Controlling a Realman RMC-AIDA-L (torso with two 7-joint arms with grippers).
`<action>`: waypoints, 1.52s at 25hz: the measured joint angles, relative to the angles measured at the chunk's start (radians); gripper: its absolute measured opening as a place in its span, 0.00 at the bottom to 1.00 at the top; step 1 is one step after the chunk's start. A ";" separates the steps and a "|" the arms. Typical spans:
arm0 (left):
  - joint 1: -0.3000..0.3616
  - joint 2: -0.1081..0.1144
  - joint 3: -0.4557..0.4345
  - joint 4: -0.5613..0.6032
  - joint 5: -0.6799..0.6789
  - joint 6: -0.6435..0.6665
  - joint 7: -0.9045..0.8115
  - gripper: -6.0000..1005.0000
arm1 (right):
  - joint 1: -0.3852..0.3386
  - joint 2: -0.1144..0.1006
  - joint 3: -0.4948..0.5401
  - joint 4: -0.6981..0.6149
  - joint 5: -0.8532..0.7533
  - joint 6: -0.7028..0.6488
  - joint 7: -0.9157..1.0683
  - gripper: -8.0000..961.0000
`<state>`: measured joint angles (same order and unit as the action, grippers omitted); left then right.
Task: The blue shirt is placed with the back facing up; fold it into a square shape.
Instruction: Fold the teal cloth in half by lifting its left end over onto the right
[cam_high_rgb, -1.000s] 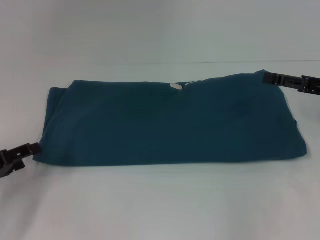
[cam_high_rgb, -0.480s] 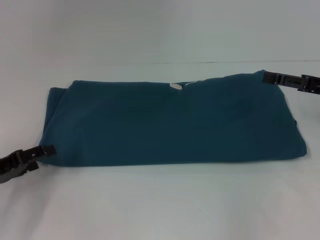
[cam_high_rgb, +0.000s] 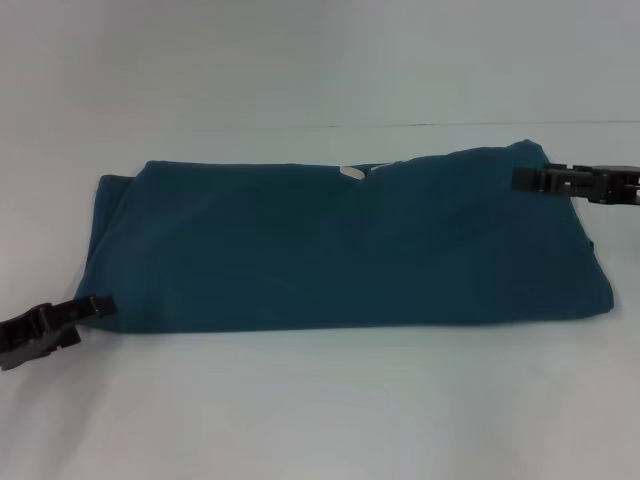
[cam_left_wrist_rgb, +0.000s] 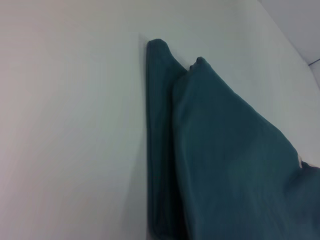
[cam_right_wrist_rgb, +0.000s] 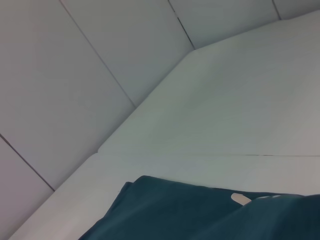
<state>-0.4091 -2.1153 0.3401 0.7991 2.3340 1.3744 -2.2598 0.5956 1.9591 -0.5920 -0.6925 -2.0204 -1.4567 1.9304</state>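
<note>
The blue shirt (cam_high_rgb: 340, 250) lies on the table as a long folded band, plain side up. A small white bit (cam_high_rgb: 352, 173) peeks out at its far edge. My left gripper (cam_high_rgb: 98, 306) is at the shirt's near left corner, touching its edge. My right gripper (cam_high_rgb: 520, 180) reaches in from the right, over the raised far right corner. The left wrist view shows the shirt's (cam_left_wrist_rgb: 235, 165) layered left end. In the right wrist view the shirt's (cam_right_wrist_rgb: 200, 215) far edge and the white bit (cam_right_wrist_rgb: 241, 199) show. Neither wrist view shows its own gripper.
The shirt rests on a white table (cam_high_rgb: 320, 410), with bare surface in front of and behind the cloth. Pale wall panels (cam_right_wrist_rgb: 75, 90) rise beyond the table's far edge (cam_high_rgb: 450, 125).
The left gripper has slid right to the shirt's near left corner. The right gripper has moved left and nearer, from beside the far right corner to over it. The shirt has kept its shape.
</note>
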 joint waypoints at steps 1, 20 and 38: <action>0.000 0.000 0.001 0.000 0.000 -0.004 0.000 0.88 | 0.000 -0.001 0.000 0.001 0.000 0.000 0.002 0.95; -0.043 0.005 0.036 -0.026 0.023 -0.063 -0.006 0.88 | 0.000 -0.002 0.026 -0.001 0.004 -0.002 0.019 0.95; -0.050 0.005 0.070 -0.021 0.027 -0.122 -0.021 0.51 | -0.008 0.004 0.048 -0.002 0.007 -0.004 0.021 0.95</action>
<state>-0.4590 -2.1108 0.4099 0.7779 2.3605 1.2527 -2.2812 0.5876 1.9631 -0.5444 -0.6944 -2.0139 -1.4605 1.9511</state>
